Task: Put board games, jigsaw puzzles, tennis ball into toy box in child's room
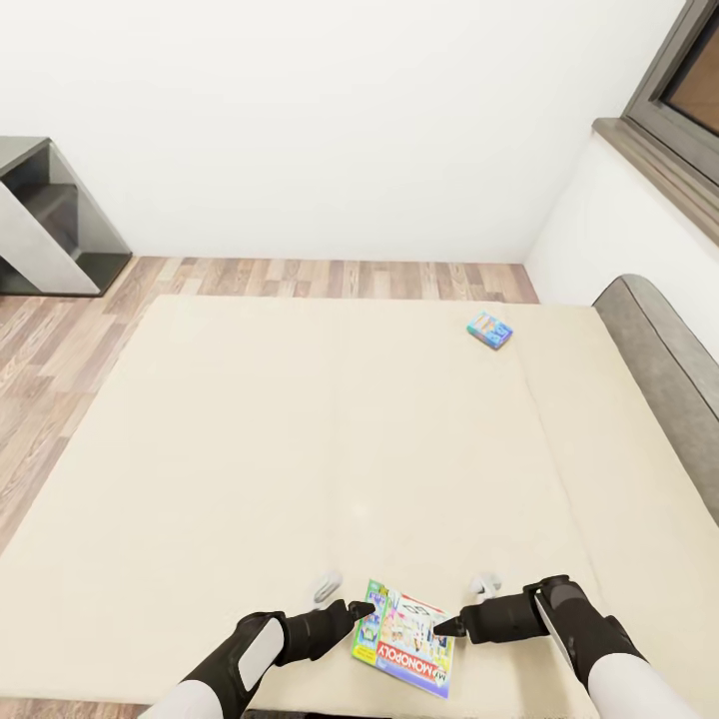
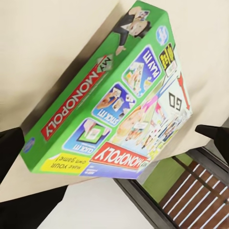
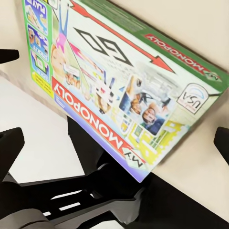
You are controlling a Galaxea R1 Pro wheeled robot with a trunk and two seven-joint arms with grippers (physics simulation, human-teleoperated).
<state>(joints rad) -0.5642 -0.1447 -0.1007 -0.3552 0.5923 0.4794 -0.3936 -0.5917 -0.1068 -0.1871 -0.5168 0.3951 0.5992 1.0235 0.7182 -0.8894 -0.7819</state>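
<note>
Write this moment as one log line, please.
Monopoly box at bed edge | left gripper, right gripper flank it, open | blue box far

Monopoly box [image 1: 403, 640] is green-sided with a red logo band, cream bed [image 1: 300, 449], small blue box [image 1: 489, 331], black grippers.

1. Head view: from high above, facing forward and down over the bed [image 1: 250, 429], with wall, floor and window corner beyond; wide, and far from everything but the arms.
2. Left wrist view: close up, looking along the left fingers [image 2: 9, 148] at the green side of the Monopoly box [image 2: 114, 95].
3. Right wrist view: just as close, facing the same box's [image 3: 114, 90] printed top from the opposite side.
4. Shared by all three: the Monopoly box [image 1: 404, 639] and the bedding around it.
</note>
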